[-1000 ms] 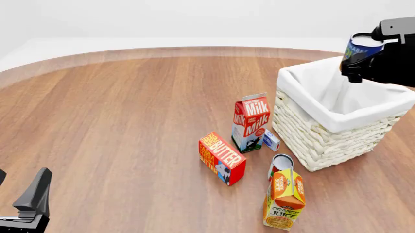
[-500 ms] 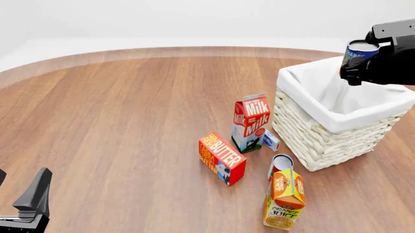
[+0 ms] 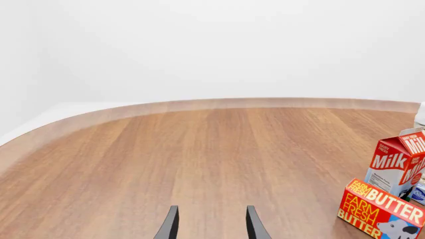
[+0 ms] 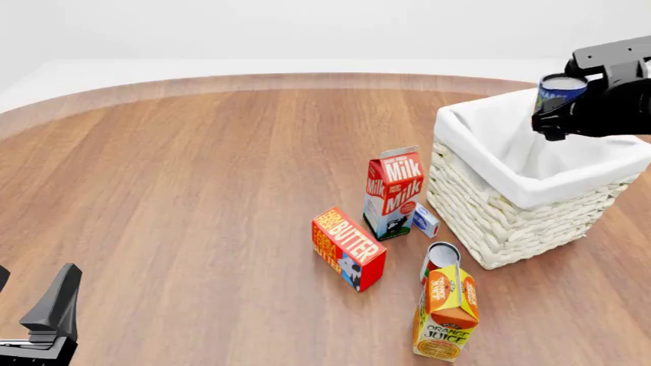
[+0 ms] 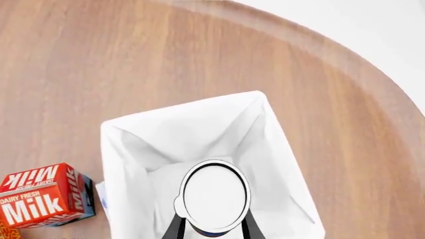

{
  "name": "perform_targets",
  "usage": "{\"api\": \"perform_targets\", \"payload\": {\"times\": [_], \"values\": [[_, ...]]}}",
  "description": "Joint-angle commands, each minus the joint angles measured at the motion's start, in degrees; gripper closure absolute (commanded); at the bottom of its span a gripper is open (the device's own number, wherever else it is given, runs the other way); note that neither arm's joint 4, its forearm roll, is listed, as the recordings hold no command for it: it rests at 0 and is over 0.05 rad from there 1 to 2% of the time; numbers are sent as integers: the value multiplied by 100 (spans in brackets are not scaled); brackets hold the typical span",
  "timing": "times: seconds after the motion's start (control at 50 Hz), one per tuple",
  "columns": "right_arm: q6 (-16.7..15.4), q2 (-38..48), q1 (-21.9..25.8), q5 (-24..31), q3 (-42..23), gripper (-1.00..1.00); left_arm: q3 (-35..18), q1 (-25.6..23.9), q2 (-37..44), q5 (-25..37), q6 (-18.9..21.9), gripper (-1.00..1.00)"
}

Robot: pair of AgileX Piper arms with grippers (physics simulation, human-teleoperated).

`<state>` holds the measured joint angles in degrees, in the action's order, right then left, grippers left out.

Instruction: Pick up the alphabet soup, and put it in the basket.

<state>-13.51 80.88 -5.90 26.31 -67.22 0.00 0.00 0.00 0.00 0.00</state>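
R hand (image 4: 557,107) clamped on soup (image 4: 559,90), held over basket (image 4: 489,206). L hand (image 3: 211,226) fingers apart, low over table (image 4: 183,191).

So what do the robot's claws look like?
Both are black. The left claw has two thin, flat, blade-like fingers that taper to narrow tips. The right claw sits on a chunky, boxy black body. No cables or markings are visible on either one.
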Motion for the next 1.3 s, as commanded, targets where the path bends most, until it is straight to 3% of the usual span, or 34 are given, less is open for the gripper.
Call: {"api": "perform_targets", "payload": {"times": [0.02,0.8,1.3], "values": [[-13,133,-22,121,-206,100,0,0,0,0,0,-100],[-311,895,54,514,-781,100,0,0,0,0,0,-100],[-485,1148,25,542,-672,100,0,0,0,0,0,-100]]}}
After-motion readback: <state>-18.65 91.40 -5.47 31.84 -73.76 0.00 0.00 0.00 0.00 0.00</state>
